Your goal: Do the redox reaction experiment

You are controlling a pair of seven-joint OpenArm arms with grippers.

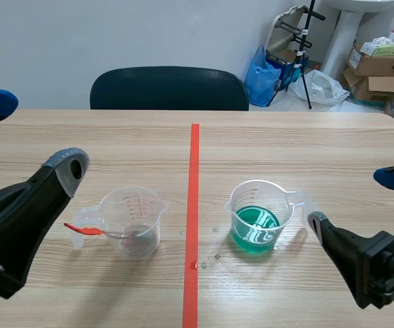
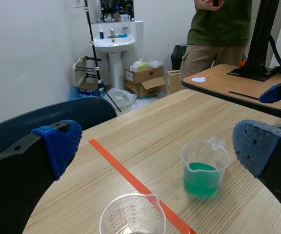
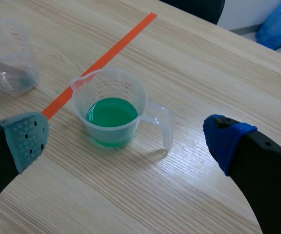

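Note:
A clear measuring cup [image 1: 137, 222] stands left of the orange tape line, and a red-handled spoon [image 1: 85, 229] rests in it. To the line's right, a second cup [image 1: 258, 217] holds green liquid, its handle toward the right arm. My left gripper [image 1: 33, 137] hangs open above and left of the clear cup [image 2: 132, 214], apart from it. My right gripper [image 1: 356, 199] is open just right of the green cup's handle. In the right wrist view the green cup [image 3: 112, 114] sits just ahead of the open gripper [image 3: 126, 139], between its fingers' lines, untouched. In the left wrist view the open gripper [image 2: 155, 146] has the green cup [image 2: 205, 168] ahead of it.
A dark chair [image 1: 168, 89] stands at the table's far edge. A few droplets [image 1: 215, 257] lie by the tape line. A person [image 2: 219, 29] stands by a second table [image 2: 228, 83]. Boxes, bags and a sink [image 2: 112, 44] line the wall.

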